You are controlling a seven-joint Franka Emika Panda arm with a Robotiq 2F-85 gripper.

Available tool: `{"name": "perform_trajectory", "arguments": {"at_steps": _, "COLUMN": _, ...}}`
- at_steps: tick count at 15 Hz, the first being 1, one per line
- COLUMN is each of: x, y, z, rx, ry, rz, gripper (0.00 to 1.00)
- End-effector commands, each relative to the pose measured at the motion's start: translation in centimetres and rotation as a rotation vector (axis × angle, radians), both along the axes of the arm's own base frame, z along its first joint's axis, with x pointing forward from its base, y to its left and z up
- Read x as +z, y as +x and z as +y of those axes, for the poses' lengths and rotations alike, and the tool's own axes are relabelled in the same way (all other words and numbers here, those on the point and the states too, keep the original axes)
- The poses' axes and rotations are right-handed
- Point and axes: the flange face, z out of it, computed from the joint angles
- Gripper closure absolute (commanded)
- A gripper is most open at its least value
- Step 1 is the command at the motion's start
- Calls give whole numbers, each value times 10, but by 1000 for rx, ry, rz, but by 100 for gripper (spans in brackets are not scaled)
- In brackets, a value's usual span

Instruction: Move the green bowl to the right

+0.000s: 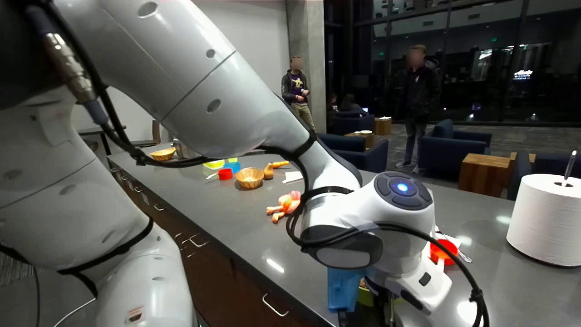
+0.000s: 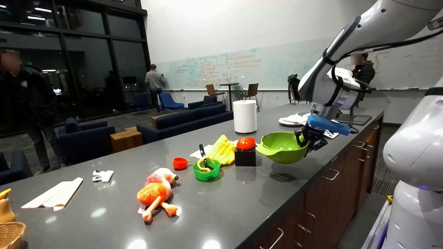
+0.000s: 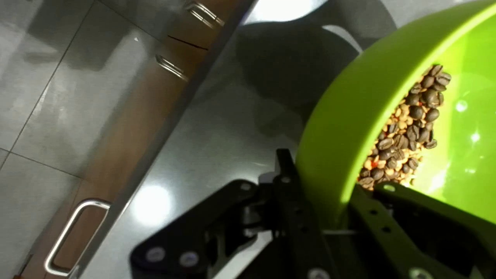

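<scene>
The wide lime-green bowl (image 2: pixel 285 154) hangs above the grey counter in an exterior view, with its dark reflection on the surface below. Coffee beans and pale grains (image 3: pixel 403 131) lie heaped against one inner wall. My gripper (image 3: pixel 319 182) is shut on the bowl's side wall, one finger outside and one inside. The gripper (image 2: pixel 304 140) is at the bowl's right in an exterior view. In an exterior view, the arm hides most of the bowl (image 1: pixel 365 297); only a green sliver shows near the bottom.
A black box with a red dome (image 2: pixel 245 154) stands just left of the bowl. Near it are a yellow cloth (image 2: pixel 223 150), small green bowl (image 2: pixel 206 173), red cup (image 2: pixel 180 163) and plush flamingo (image 2: pixel 155 193). A paper roll (image 2: pixel 245 116) and plate (image 2: pixel 287 122) stand behind.
</scene>
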Motion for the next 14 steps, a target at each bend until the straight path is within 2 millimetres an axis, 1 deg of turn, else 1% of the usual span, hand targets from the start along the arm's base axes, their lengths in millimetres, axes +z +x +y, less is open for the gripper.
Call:
{"name": "perform_trajectory", "arguments": {"at_steps": 1, "x": -23, "y": -2, "z": -6, "rx": -34, "ry": 8, "rz": -30, "gripper": 97}}
{"name": "perform_trajectory", "arguments": {"at_steps": 3, "x": -36, "y": -4, "z": -5, "rx": -57, "ry": 29, "rz": -52, "gripper": 97}}
{"name": "perform_trajectory", "arguments": {"at_steps": 7, "x": -60, "y": -7, "z": 6, "rx": -73, "ry": 65, "rz": -78, "gripper": 97}}
{"name": "perform_trajectory", "arguments": {"at_steps": 12, "x": -68, "y": -13, "z": 8, "rx": -73, "ry": 70, "rz": -130, "gripper": 97}}
{"name": "perform_trajectory", "arguments": {"at_steps": 14, "x": -71, "y": -16, "z": 8, "rx": -75, "ry": 73, "rz": -142, "gripper": 61}}
